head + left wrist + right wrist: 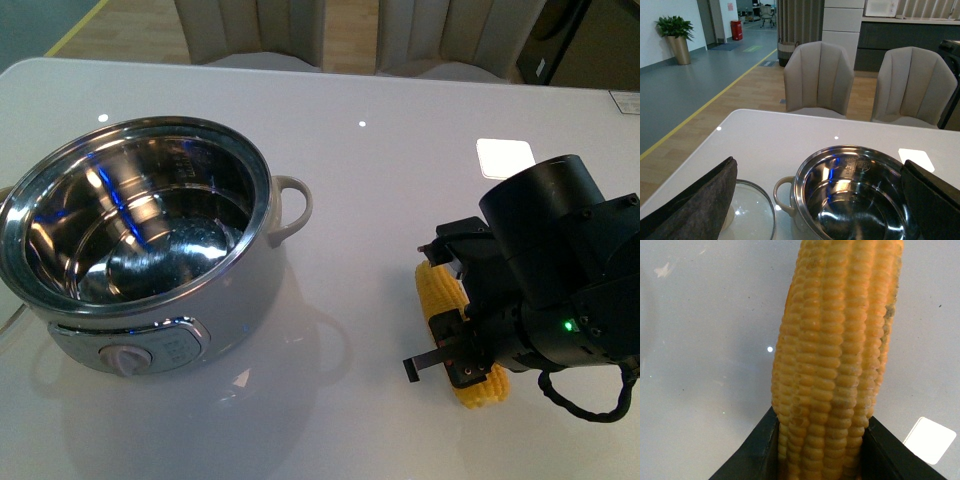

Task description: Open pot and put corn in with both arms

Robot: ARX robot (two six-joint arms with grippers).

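The pot [150,270] stands open on the white table [400,150], its steel bowl throwing back blue and white glints and its knob [125,360] facing the robot. The corn [440,290] lies on the table well to the right of the pot, at about the level of its near side and apart from it. One end of the cob points away from the robot and the other points toward it.

The right gripper [450,340] reaches over the cob from the side away from the pot. In the right wrist view the gripper [822,452] has narrowed onto the corn [835,355]. Its black fingers [755,455] press against both flanks of the cob around its middle, and rows of kernels run out ahead of them over the table. A green light [568,325] glows on the right arm's black housing.

The left gripper [818,162] hangs spread wide on the robot's side of the pot [855,195]. Its dark padded fingers [695,205] frame the bowl and touch nothing. A glass lid [752,210] lies flat on the table just beside one of the pot's loop handles [782,195]. Beyond the pot, two beige chairs [819,80] are drawn up to the far edge of the table.
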